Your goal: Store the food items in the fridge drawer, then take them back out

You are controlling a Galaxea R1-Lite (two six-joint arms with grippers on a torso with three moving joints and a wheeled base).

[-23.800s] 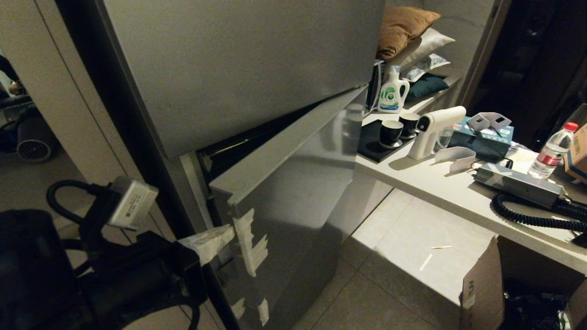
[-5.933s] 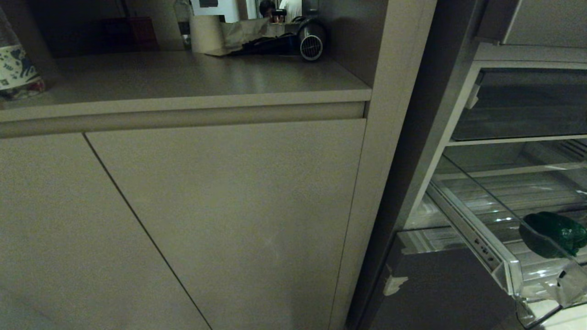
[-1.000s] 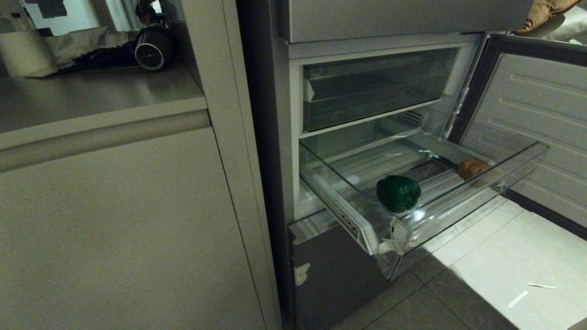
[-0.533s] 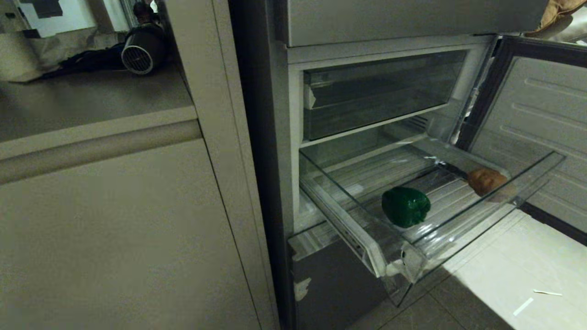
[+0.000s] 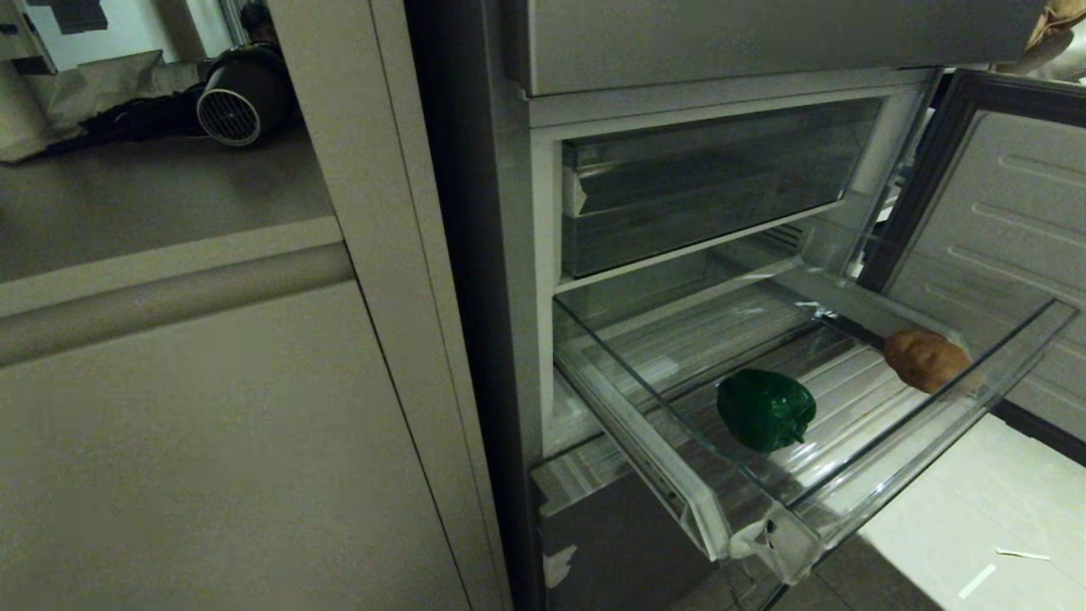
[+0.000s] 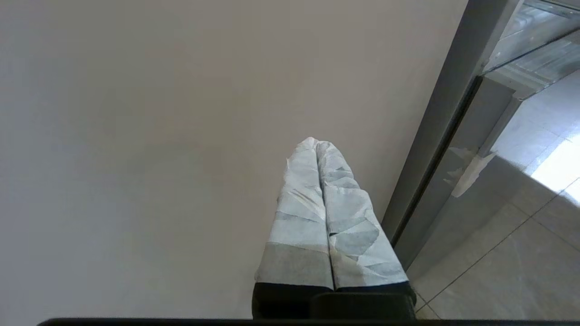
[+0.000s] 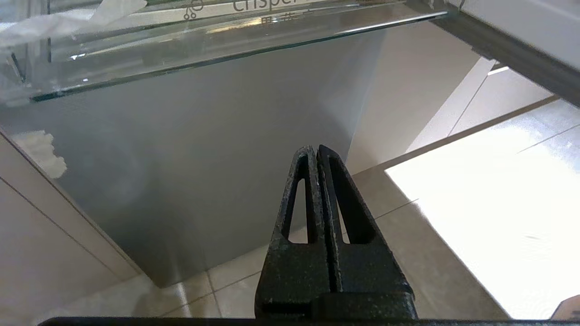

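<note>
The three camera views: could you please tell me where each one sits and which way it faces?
Head view: high up, looking down at the open fridge drawer holding a green pepper and potato; no arm shows.
Left wrist view: behind the shut left gripper, facing a cabinet panel.
Right wrist view: behind the shut right gripper, below the drawer's front lip, shared with the head view.

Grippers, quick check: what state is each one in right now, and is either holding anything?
Left gripper: closed, holding nothing, in front of a plain cabinet panel.
Right gripper: closed, holding nothing, below the fridge drawer.
</note>
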